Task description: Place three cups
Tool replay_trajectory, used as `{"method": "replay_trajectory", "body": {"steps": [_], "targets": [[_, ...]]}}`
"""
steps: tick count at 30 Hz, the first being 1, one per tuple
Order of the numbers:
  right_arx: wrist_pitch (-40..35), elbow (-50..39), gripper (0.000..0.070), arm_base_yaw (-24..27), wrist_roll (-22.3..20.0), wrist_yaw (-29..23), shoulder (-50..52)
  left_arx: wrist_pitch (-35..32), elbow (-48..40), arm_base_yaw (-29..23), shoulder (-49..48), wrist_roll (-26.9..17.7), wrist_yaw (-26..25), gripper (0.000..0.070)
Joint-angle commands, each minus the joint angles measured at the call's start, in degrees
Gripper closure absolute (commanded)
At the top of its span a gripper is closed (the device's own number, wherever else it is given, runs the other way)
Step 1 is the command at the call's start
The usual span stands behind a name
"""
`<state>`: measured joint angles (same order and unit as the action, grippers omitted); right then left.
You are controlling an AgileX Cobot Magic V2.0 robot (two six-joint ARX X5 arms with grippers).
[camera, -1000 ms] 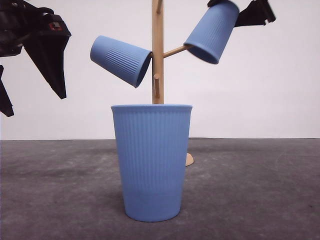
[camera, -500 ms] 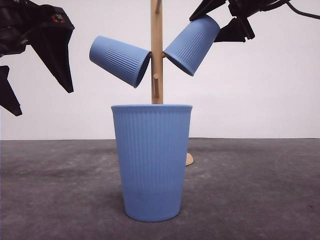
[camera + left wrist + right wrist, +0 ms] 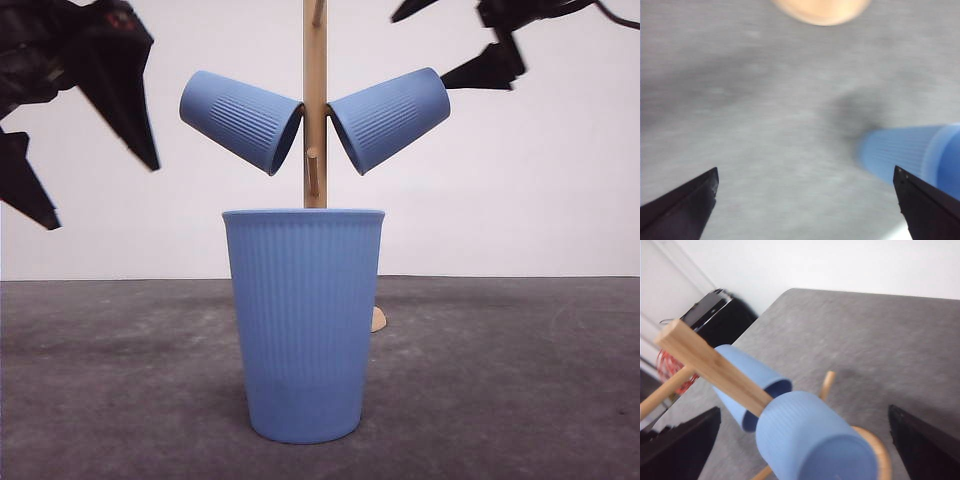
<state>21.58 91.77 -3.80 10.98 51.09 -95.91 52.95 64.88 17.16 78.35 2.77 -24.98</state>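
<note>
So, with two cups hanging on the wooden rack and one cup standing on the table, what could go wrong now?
1. The right gripper, open, is near the right hanging cup; a brush could knock it off its peg.
2. The left gripper, open, hangs close to the left hanging cup and could bump it.
3. The standing cup is in front of the rack; a clumsy grasp might tip it.

cups: 3 — upper left cup [image 3: 242, 120], upper right cup [image 3: 390, 119], lower centre cup [image 3: 303, 325] | wooden rack [image 3: 315, 100]: 1 | grippers: 2 — left gripper [image 3: 85, 125], right gripper [image 3: 455, 45]
</note>
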Motion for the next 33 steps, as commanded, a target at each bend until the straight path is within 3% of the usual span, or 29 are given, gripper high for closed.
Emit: {"method": "replay_trajectory", "body": {"steps": [1, 5, 9, 12, 16, 22, 27, 28, 30, 31, 32, 33], "targets": [[-0.43, 1.66, 0.0008, 1.64, -0.41, -0.06, 3.36, -0.11, 0.92, 0.69, 0.55, 0.29, -4.31, 0.0034], [5.06, 1.66, 0.0009, 5.84, -3.44, -1.98, 9.48, 0.25, 0.92, 3.45, 0.55, 0.27, -10.91, 0.0034], [17.55, 1.66, 0.0009, 8.21, -11.92, -9.35, 14.94, -0.36, 0.92, 9.39, 0.76, 0.64, -9.99, 0.0089], [27.81, 1.66, 0.0009, 8.35, -17.64, -16.10, 18.03, -1.32, 0.92, 14.47, 0.98, 2.67, -4.83, 0.0116], [37.99, 1.15, 0.0009, 7.80, -20.14, -17.58, 20.86, -3.73, 0.92, 19.46, 1.52, 5.80, 2.96, 0.0115], [42.05, -2.01, 0.0009, 4.08, -20.61, -17.94, 25.61, -4.37, 0.92, 23.97, 5.11, 7.45, 13.32, 0.0115], [44.40, -6.11, 0.0009, 0.75, -20.51, -18.14, 30.58, -4.97, 0.92, 24.59, 9.50, 7.17, 13.66, 0.0130], [44.40, -7.02, 0.0009, 0.12, -20.38, -18.16, 31.66, -5.13, 0.92, 24.59, 10.15, 7.18, 13.94, 0.0153], [44.48, -8.57, 0.0009, -0.89, -20.07, -18.17, 33.73, -4.99, 0.94, 24.58, 11.11, 6.75, 14.04, 0.0312], [44.59, -9.18, 0.0009, -1.20, -19.96, -18.19, 34.67, -4.90, 0.94, 24.57, 11.37, 6.12, 14.04, 0.0423], [44.89, -9.52, 0.0009, -1.29, -19.97, -18.22, 35.43, -4.90, 0.94, 24.57, 11.49, 4.53, 14.04, 0.0604], [45.31, -9.70, 0.0009, -1.33, -19.99, -18.22, 36.09, -4.94, 0.94, 24.57, 11.55, 3.18, 14.04, 0.0688]]}}
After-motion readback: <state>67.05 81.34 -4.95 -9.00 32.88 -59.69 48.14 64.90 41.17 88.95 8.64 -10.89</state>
